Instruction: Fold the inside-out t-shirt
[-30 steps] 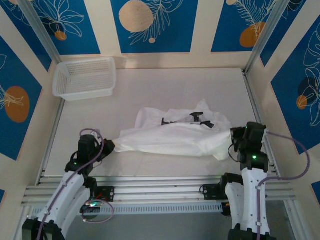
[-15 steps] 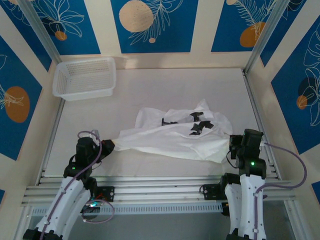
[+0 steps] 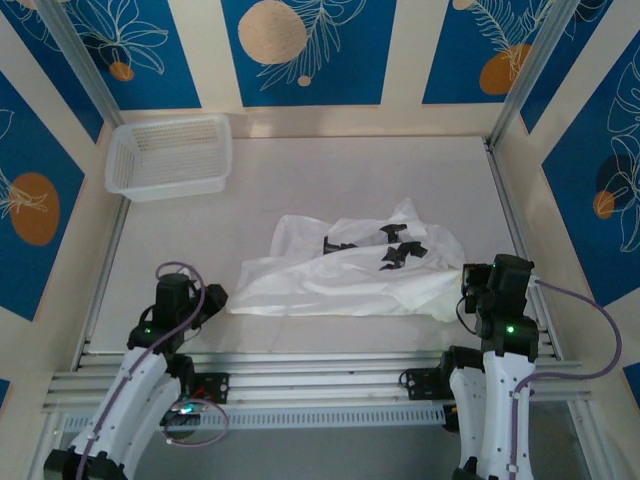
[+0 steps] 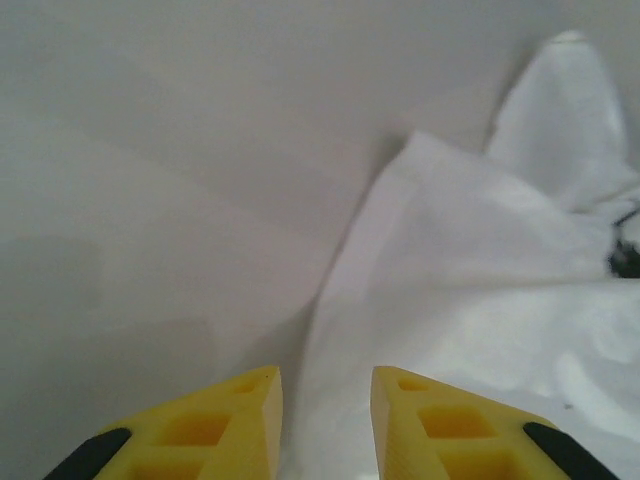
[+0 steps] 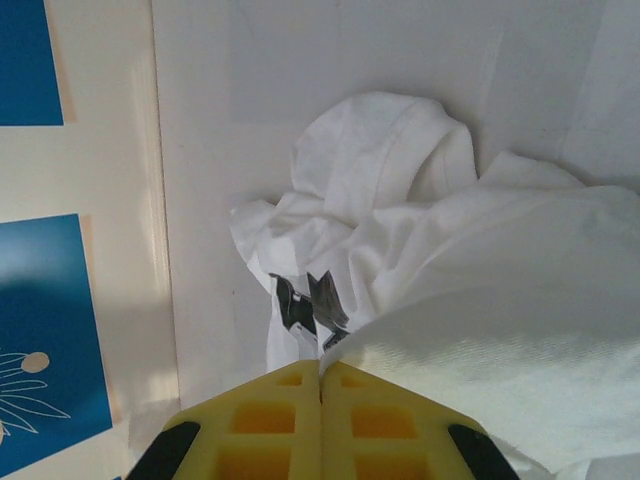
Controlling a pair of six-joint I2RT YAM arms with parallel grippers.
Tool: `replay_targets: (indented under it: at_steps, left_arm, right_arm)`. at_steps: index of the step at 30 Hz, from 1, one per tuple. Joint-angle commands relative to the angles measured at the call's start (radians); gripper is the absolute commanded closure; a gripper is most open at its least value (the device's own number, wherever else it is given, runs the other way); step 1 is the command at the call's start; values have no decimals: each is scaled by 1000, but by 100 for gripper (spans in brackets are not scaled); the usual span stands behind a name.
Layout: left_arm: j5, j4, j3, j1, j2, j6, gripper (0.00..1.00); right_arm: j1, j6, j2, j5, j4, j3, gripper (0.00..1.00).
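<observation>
The white t-shirt (image 3: 350, 275) lies crumpled and stretched sideways across the middle of the table, with dark markings (image 3: 400, 250) near its top. My left gripper (image 3: 212, 297) sits just off the shirt's left tip. In the left wrist view, my left gripper (image 4: 325, 380) is open and the shirt (image 4: 480, 300) lies flat on the table beyond and below its yellow fingers (image 4: 250, 420). My right gripper (image 3: 468, 285) is at the shirt's right end. The right wrist view shows my right gripper (image 5: 320, 372) shut on an edge of the shirt (image 5: 450, 290).
A white mesh basket (image 3: 170, 155) stands at the back left corner of the table. Aluminium rails (image 3: 320, 375) run along the near edge between the arm bases. Patterned walls close in the left, back and right sides.
My left gripper has opened and let go of the shirt's left corner, which now lies slack on the table. The right gripper stays shut on the right end.
</observation>
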Motion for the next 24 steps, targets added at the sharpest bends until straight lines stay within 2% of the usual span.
replay_targets:
  at_steps: [1, 4, 10, 17, 24]
  left_arm:
    - [-27, -104, 68, 5, 58, 42, 73]
    - [52, -121, 98, 4, 129, 35, 73]
    - [138, -43, 95, 4, 223, -10, 63]
    - [197, 51, 84, 4, 264, -40, 71]
    - [205, 51, 75, 4, 275, -41, 75]
  right_arm:
    - [-2, -12, -3, -12, 17, 18, 100]
    - [-1, -14, 0, -14, 26, 16, 100]
    - [1, -16, -1, -17, 27, 13, 100]
    - [4, -24, -1, -16, 29, 10, 100]
    - [4, -20, -2, -18, 34, 5, 100]
